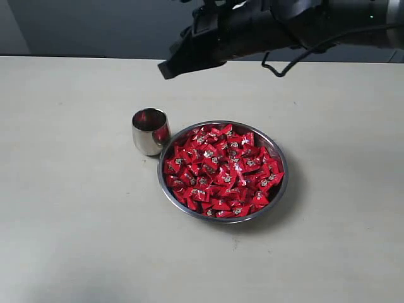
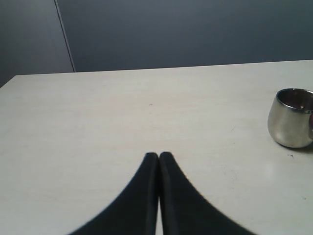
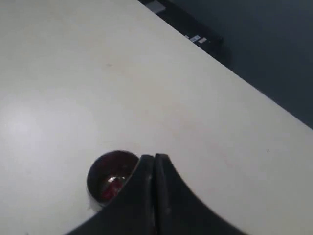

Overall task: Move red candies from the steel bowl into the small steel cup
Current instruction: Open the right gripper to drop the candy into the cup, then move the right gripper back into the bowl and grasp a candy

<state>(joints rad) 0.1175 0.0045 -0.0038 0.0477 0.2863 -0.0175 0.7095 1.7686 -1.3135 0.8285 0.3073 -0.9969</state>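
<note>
Exterior view: high, angled down on surface (image 1: 69, 240), facing far edge. Left wrist view: low, close to surface, facing wall (image 2: 195, 29). Right wrist view: raised, looking steeply down. Small steel cup (image 1: 150, 130) shared by all three.

Candies (image 1: 222, 170) in bowl (image 1: 269, 140), cup (image 1: 150, 131) just left of bowl, both on table (image 1: 76, 221)

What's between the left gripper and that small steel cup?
Just bare table between the left gripper and the small steel cup; the left wrist view shows it.

Small steel cup (image 2: 292, 120): edge-cropped in left wrist view, partly behind jaws of right gripper (image 3: 155, 157).
</note>
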